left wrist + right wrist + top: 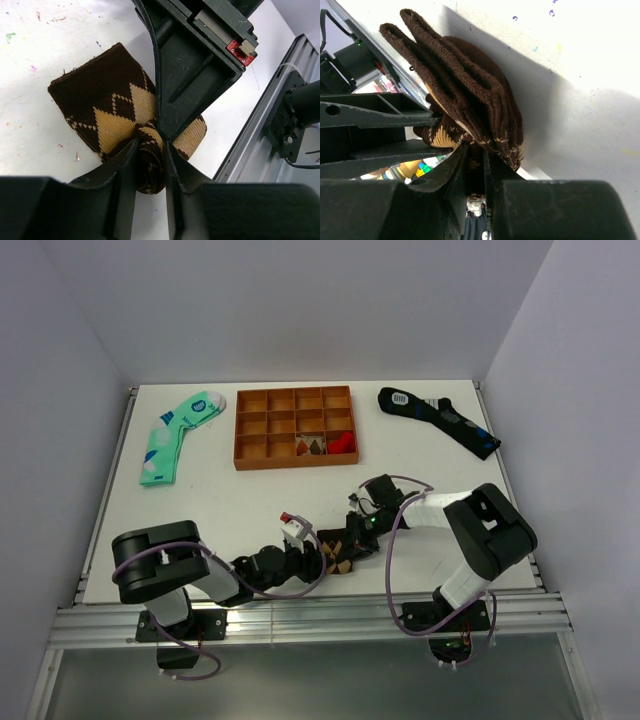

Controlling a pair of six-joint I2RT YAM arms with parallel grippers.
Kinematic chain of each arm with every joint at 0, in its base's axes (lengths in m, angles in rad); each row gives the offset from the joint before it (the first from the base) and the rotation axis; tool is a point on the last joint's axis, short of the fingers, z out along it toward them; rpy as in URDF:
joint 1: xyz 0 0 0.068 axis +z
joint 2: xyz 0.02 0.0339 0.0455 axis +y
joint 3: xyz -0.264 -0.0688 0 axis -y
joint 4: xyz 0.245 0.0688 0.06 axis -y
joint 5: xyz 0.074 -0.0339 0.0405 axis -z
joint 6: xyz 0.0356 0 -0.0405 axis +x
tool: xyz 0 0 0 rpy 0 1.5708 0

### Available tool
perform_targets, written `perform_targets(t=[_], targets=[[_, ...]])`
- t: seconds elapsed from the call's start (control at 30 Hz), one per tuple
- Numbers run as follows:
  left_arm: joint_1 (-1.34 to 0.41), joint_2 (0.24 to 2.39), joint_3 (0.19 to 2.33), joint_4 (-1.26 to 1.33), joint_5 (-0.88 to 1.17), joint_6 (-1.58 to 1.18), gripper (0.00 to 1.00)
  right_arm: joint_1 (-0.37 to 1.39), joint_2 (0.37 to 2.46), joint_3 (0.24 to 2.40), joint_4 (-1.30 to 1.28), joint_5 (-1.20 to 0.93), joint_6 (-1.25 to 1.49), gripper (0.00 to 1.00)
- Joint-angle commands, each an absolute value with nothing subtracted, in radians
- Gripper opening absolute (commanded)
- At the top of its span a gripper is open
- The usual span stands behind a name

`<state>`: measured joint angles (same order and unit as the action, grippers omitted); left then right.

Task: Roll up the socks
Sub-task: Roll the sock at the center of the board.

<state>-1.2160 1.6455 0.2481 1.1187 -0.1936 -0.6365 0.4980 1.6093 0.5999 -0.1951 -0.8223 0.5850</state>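
Mid-roll at the near middle of the counter (pixel 250 502): socks (pixel 338 552) bunched. Pinching the rolled end with left jaws, the cuff layers with right jaws. Next, probably: stretching cuff over roll.

On the table (pixel 250 505), near its front edge and between the two arm bases: the socks (pixel 338 552). Reaching in from the left and clamped on them, the left gripper (pixel 322 558); from the right, likewise clamped on them, the right gripper (pixel 352 540). Behind, toward the table's rear middle, a compartment tray (pixel 240 430), with small items (pixel 325 445) in its front-row right compartments. Left of the tray, the left spare sock (pixel 175 435); right of it, near the far right corner, the right spare sock (pixel 440 420).
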Motion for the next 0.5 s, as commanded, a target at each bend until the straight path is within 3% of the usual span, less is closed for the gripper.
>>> perform_targets(t=[0.0,0.13,0.37,0.47], targets=[[-1.226,1.698,0.238,1.127,-0.106,-0.687,0.29,0.491,1.637,0.577,-0.189,-0.741,0.563,0.15],[-1.224,1.721,0.242,1.124,-0.092,-0.715,0.23,0.489,1.641,0.566,-0.170,-0.744,0.569,0.15],[-1.210,1.733,0.275,0.997,-0.042,-0.773,0.03,0.488,1.626,0.548,-0.156,-0.724,0.569,0.17],[-1.190,1.720,0.294,0.902,-0.009,-0.811,0.00,0.488,1.614,0.538,-0.150,-0.715,0.575,0.19]])
